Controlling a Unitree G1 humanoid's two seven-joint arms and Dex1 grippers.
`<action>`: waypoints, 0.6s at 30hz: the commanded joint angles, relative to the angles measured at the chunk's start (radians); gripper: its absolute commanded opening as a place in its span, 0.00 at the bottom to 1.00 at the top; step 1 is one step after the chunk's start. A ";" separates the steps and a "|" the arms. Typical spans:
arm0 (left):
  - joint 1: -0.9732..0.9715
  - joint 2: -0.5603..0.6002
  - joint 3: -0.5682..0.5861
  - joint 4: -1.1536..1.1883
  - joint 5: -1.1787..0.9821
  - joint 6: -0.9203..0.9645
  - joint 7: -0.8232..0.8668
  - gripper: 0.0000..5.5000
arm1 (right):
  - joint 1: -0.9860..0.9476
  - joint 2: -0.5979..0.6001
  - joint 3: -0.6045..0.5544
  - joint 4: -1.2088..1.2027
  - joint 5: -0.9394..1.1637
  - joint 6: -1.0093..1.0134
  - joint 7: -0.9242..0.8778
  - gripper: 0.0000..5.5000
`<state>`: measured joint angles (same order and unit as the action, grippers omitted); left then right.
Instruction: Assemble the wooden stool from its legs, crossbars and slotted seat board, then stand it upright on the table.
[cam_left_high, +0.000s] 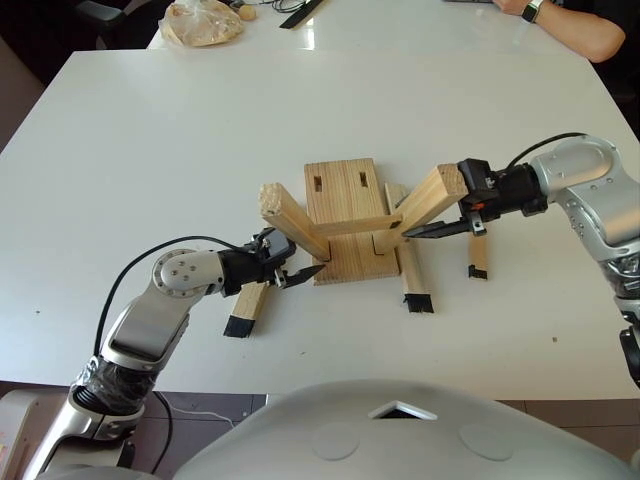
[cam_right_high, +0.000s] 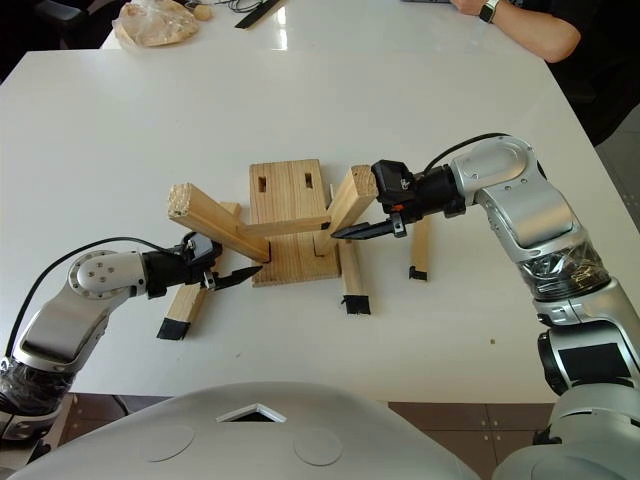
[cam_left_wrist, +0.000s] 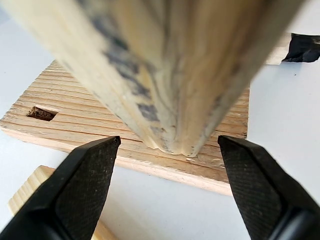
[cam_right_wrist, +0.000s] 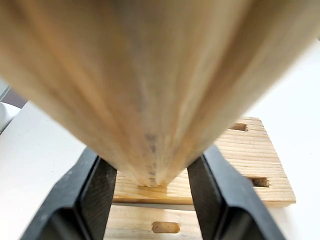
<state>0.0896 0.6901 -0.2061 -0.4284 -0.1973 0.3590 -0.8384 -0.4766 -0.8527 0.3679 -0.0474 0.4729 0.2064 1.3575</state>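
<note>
The slotted seat board (cam_left_high: 345, 190) lies flat mid-table. On it rests a frame of two legs joined by a crossbar (cam_left_high: 352, 226), both legs tilting outward. My right gripper (cam_left_high: 428, 229) is shut on the right leg (cam_left_high: 432, 193); its fingers (cam_right_wrist: 95, 195) press the wood on both sides. My left gripper (cam_left_high: 303, 273) is open at the foot of the left leg (cam_left_high: 292, 222), and its fingers (cam_left_wrist: 82, 185) stand apart from the wood with a gap on each side.
Loose legs with black ends lie on the table: one under my left wrist (cam_left_high: 243, 310), one beside the board (cam_left_high: 411, 270), one further right (cam_left_high: 478, 258). A plastic bag (cam_left_high: 203, 22) and a person's arm (cam_left_high: 575, 28) are at the far edge.
</note>
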 joint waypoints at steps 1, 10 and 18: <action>0.016 0.023 0.014 -0.007 0.012 -0.025 -0.007 0.66 | 0.114 -0.016 0.109 0.016 -0.158 0.107 -0.043 0.37; 0.056 0.098 0.144 0.063 -0.011 -0.079 -0.051 0.71 | 0.110 -0.032 0.043 -0.021 -0.107 0.137 -0.075 0.37; 0.046 0.093 0.127 0.098 0.041 -0.119 -0.045 0.93 | 0.095 -0.022 0.023 -0.045 -0.092 0.133 -0.069 0.37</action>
<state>0.1452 0.7821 -0.0695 -0.3476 -0.1833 0.2555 -0.8944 -0.4418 -0.8589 0.3444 -0.1177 0.4730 0.2733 1.2924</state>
